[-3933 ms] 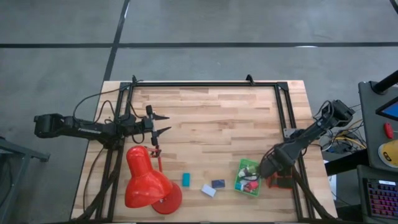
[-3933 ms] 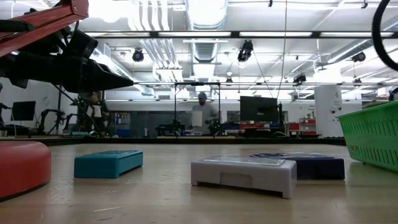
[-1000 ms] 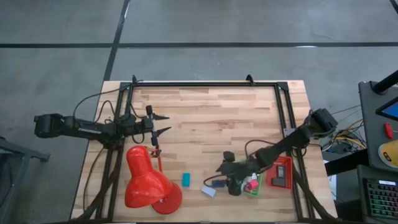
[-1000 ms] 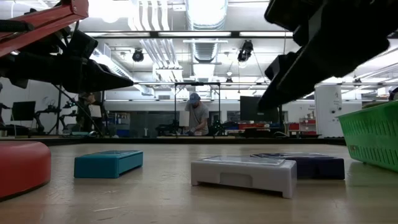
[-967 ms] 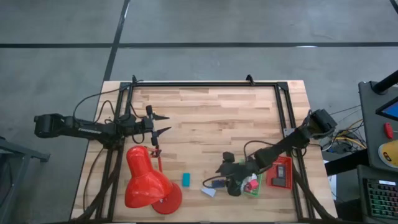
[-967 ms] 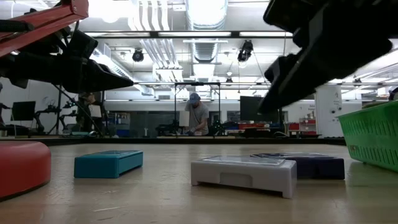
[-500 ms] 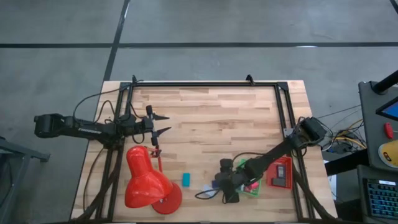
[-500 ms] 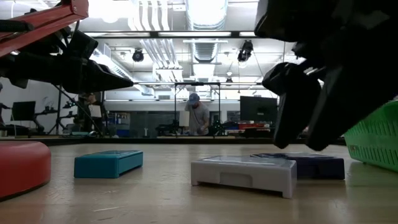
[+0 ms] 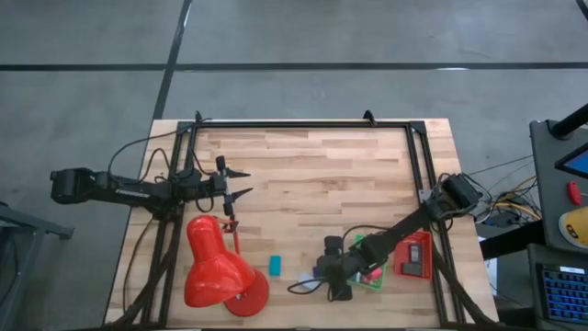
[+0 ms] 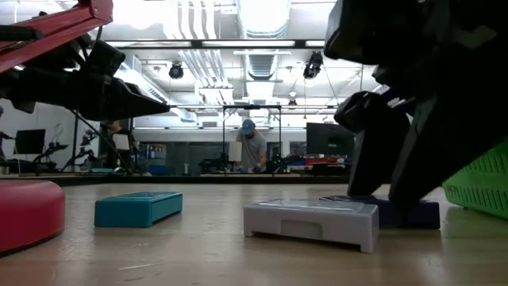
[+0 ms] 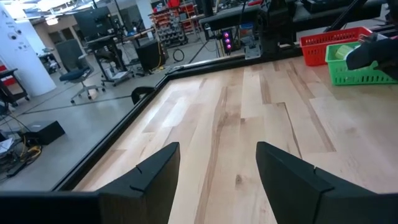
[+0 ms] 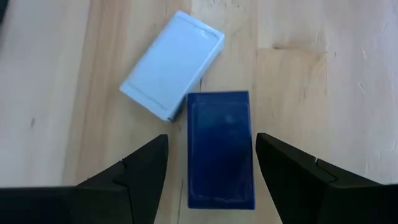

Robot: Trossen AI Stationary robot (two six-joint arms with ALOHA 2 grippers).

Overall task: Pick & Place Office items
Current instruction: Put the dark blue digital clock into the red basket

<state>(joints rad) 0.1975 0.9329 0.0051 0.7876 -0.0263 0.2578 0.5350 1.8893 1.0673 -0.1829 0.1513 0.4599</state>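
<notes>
We take this for a robotics lab or engineering workshop in a large industrial hall. The wooden table (image 9: 303, 175) is a butcher-block top fenced by a black metal frame (image 9: 303, 123), standing on a bare concrete floor (image 9: 303, 46) marked with dark lines. Level across the table we see a high ceiling with exposed ducts (image 10: 262, 20) and strip lights, hanging cables, and another black frame rig (image 10: 252, 127) farther back. A person (image 10: 251, 147) stands at a bench there, near a dark monitor (image 10: 327, 141). Past the left arm's fingers we note rolling office chairs (image 11: 78, 78), red shelving stocked with parts (image 11: 177, 12), and equipment carts (image 11: 124, 53). A backlit computer keyboard (image 9: 565, 230) sits beside the table.
</notes>
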